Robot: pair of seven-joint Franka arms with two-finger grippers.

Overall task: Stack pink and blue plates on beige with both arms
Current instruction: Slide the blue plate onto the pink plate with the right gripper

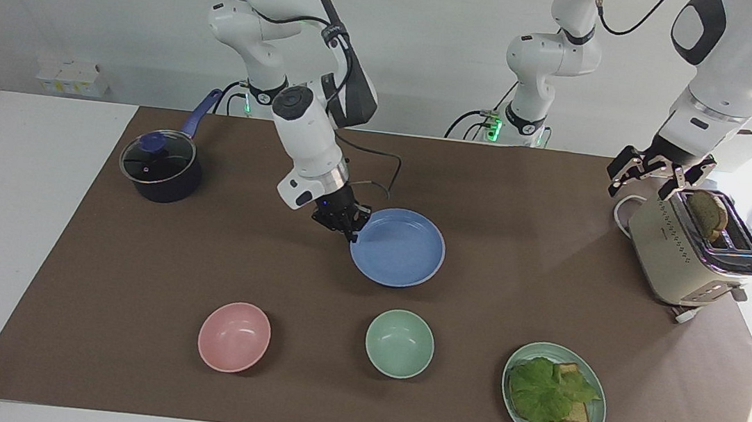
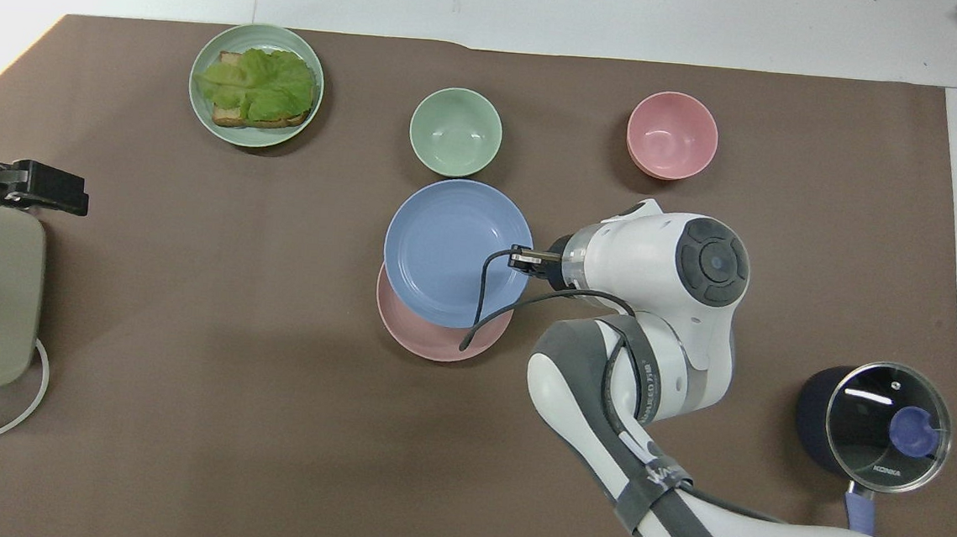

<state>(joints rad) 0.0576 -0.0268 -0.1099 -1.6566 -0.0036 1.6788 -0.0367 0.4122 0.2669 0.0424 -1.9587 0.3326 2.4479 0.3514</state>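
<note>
The blue plate [image 1: 399,247] and pink plate [image 2: 440,337] are looking like matt plastic. The brown table cover [image 1: 531,199] is appearing papery and dull. The pot's lid [image 2: 887,426] is showing glossy glass, the toaster [image 1: 689,254] shiny metal trim.
</note>
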